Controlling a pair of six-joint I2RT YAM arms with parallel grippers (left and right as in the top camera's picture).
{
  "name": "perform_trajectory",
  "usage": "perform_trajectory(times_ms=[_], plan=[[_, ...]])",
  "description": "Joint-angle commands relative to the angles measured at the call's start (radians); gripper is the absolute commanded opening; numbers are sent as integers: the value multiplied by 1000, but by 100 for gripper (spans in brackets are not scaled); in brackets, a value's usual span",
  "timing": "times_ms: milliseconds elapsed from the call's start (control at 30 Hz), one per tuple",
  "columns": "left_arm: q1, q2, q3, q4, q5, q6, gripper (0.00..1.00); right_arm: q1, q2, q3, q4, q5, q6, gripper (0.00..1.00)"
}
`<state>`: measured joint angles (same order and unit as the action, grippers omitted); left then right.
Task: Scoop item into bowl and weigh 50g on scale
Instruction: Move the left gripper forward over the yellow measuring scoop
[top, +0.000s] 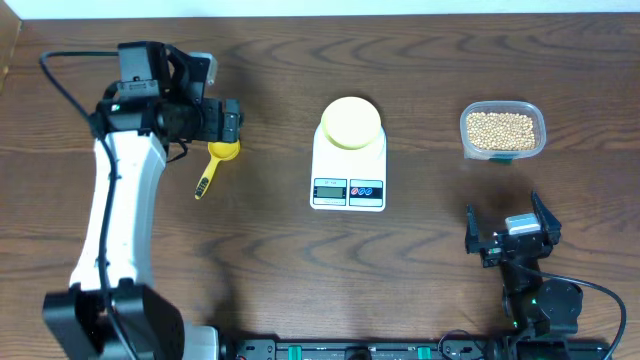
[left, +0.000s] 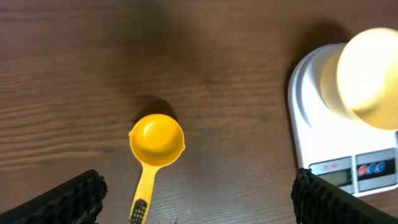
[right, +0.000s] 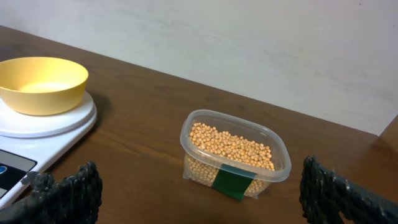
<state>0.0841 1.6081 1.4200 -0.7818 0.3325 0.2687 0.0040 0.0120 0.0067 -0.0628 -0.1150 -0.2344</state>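
Overhead. Finding the white rectangular digital kitchen scale (top: 348, 172) at mid-table, display end toward the robot. Noting the small round pale-yellow bowl (top: 351, 122) sitting on its far platform. Logging the small round beige-tan beans (top: 502, 127) heaped in a clear rectangular plastic tub (top: 467, 140), well off to the right of the scale. Spotting a yellow plastic measuring spoon (top: 215, 160) lying flat on the dark wooden table (top: 300, 280) left of the scale, cup end away from the robot. Seeing the left gripper (top: 228, 120) hovering just beyond the spoon's cup. Seeing the right gripper (top: 510, 228) well above the table, short of the tub, jaws spread wide.

Left wrist. Looking straight down on the spoon, cup open upward, handle running toward the bottom edge. Catching black ribbed fingers (left: 68, 196) only at the lower corners, so jaws standing wide and holding nothing. Picking out the scale's grey display with red and blue buttons at right; reading not legible.

Right wrist. Viewing the beans close up: pea-like, smooth, uniformly tan, filling the tub nearly to its rim, with a green label on its near wall. Noting the bowl on the scale at far left. Black fingers (right: 65, 193) showing at both lower corners, well apart, gripping nothing.
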Motion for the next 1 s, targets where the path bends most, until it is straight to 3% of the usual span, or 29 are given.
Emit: perform_trajectory(times_ms=[0,200,500,967], plan=[[5,54,21,0,15,131,98,11,-6,-1,-3,1,13,99],[19,157,21,4,13,253,96,11,-6,-1,-3,1,13,99],[78,276,21,92,-38,254,84,11,-6,-1,-3,1,13,99],[86,415,21,231,-64,255,79,11,-6,-1,-3,1,13,99]])
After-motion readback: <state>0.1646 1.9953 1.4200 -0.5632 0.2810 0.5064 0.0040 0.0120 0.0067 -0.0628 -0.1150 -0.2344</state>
